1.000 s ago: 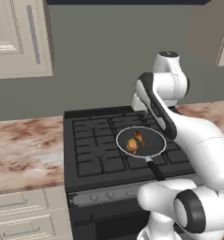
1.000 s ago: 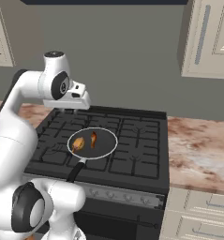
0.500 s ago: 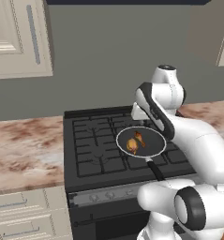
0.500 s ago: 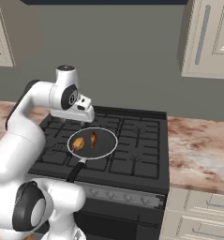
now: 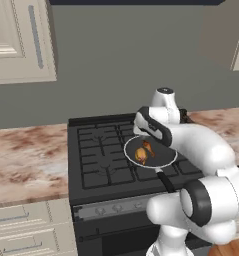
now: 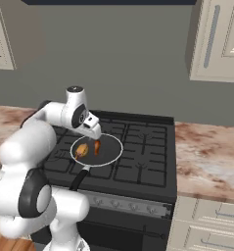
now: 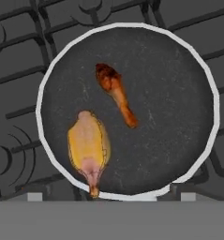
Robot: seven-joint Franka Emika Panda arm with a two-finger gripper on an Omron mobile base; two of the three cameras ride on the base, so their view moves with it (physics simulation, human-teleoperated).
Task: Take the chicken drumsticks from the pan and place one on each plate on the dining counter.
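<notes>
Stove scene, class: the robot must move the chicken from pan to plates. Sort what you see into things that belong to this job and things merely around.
Belongs to the job:
- pan, on the stove
- yellow drumstick, in the pan
- red-brown drumstick, in the pan
- tool, open above the pan

Merely around:
- black stove
- stone counter
- cabinets
- drawers

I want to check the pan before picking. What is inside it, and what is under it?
Inside the pan lie two chicken drumsticks, apart: a plump yellow one and a thin red-brown one. Under it are the stove grates; the burner below is covered.
</notes>
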